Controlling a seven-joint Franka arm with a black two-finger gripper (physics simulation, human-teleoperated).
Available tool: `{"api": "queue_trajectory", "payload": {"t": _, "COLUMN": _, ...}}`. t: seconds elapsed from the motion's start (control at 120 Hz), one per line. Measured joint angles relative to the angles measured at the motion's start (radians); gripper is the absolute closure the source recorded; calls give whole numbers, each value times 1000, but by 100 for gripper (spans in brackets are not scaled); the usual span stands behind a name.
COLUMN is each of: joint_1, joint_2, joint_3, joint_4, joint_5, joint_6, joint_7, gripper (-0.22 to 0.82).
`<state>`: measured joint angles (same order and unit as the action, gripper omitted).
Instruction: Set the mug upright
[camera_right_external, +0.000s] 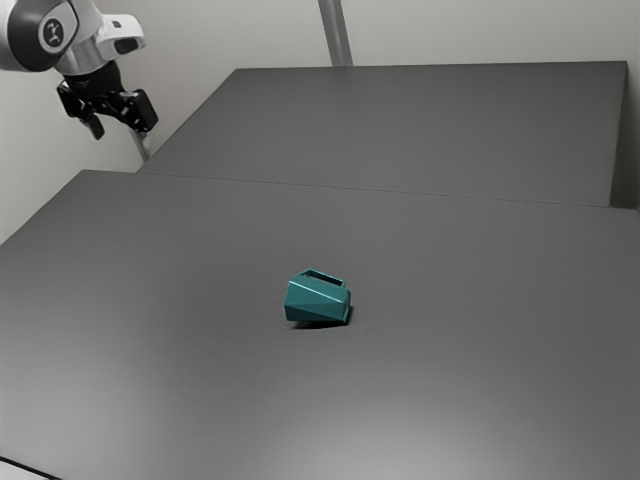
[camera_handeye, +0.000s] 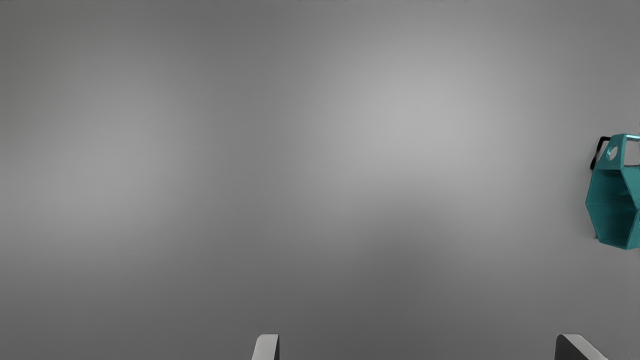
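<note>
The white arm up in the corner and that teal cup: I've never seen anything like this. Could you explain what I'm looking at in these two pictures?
The machine is a single robot arm. At its tip is the black end effector, the part that grasps, with two fingers.

The exterior view comes from a camera at the arm's side. The wrist view comes from a camera on the arm's hand; the fingertips show at its bottom edge, well apart.

On the gray table lies a teal mug, tipped on its side with its handle uppermost. The wrist view looks partly into its mouth.

Nothing is held: the end effector is open and away from the mug.
</note>
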<state>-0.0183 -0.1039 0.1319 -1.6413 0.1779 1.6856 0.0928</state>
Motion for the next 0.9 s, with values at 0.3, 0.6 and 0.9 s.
{"api": "queue_trajectory", "payload": {"t": 0.3, "joint_1": 2, "joint_2": 2, "joint_3": 0, "joint_4": -24, "joint_5": -44, "joint_6": 31, "joint_7": 39, "gripper": 0}}
{"api": "queue_trajectory", "payload": {"t": 0.6, "joint_1": -3, "joint_2": 81, "joint_3": 29, "joint_4": -130, "joint_5": -263, "joint_6": 76, "joint_7": 52, "gripper": 0}}
{"api": "queue_trajectory", "payload": {"t": 0.9, "joint_1": 17, "joint_2": 227, "joint_3": 52, "joint_4": -232, "joint_5": -582, "joint_6": 117, "joint_7": 37, "gripper": 0}}
